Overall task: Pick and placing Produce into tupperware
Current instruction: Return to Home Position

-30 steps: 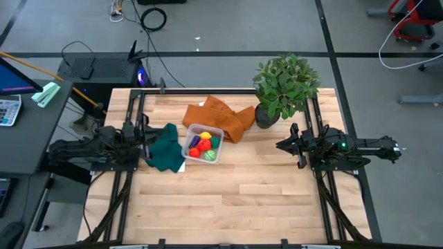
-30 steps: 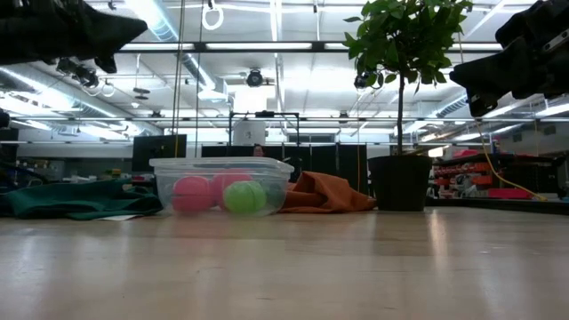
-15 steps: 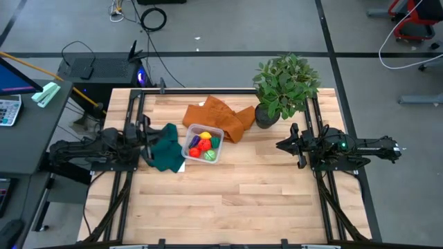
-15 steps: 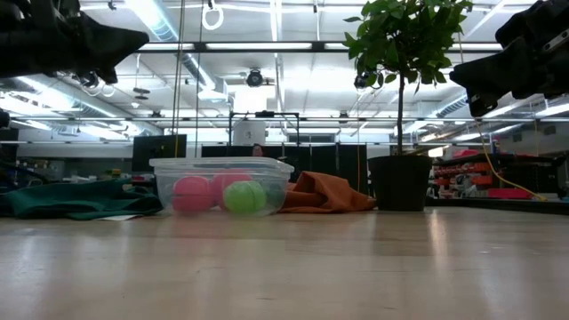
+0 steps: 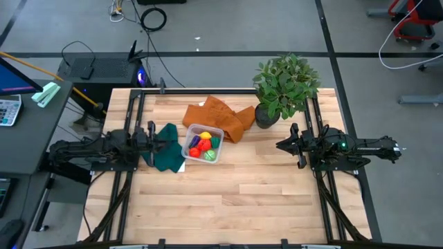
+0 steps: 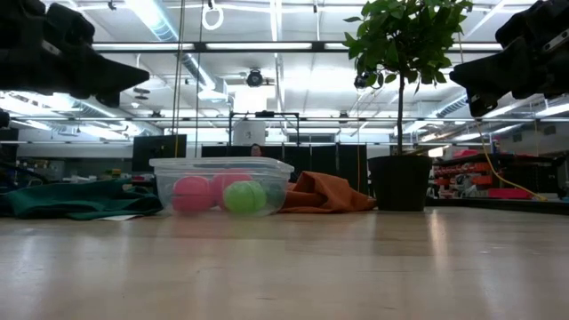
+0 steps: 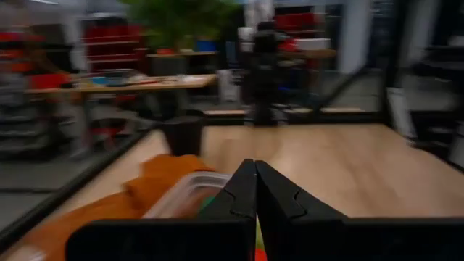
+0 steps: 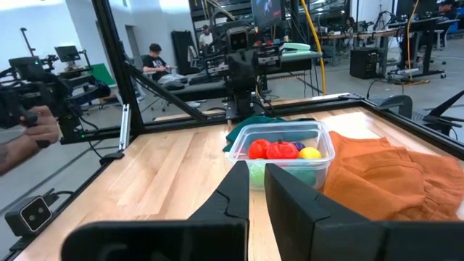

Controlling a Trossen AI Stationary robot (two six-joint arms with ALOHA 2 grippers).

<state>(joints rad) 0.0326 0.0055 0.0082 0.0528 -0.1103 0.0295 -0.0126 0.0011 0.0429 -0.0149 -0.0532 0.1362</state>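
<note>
So the left gripper [image 5: 154,131] just nudged forward, pinched shut and empty; right gripper [image 5: 279,145] waits, jaws slightly apart. All produce [image 5: 201,146] in the tupperware [image 5: 205,126], looks done.

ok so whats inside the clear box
Small toy fruits and vegetables fill the clear box: yellow, purple, red and green show from above. They lie piled together, so anything under the top ones is hidden.
</note>
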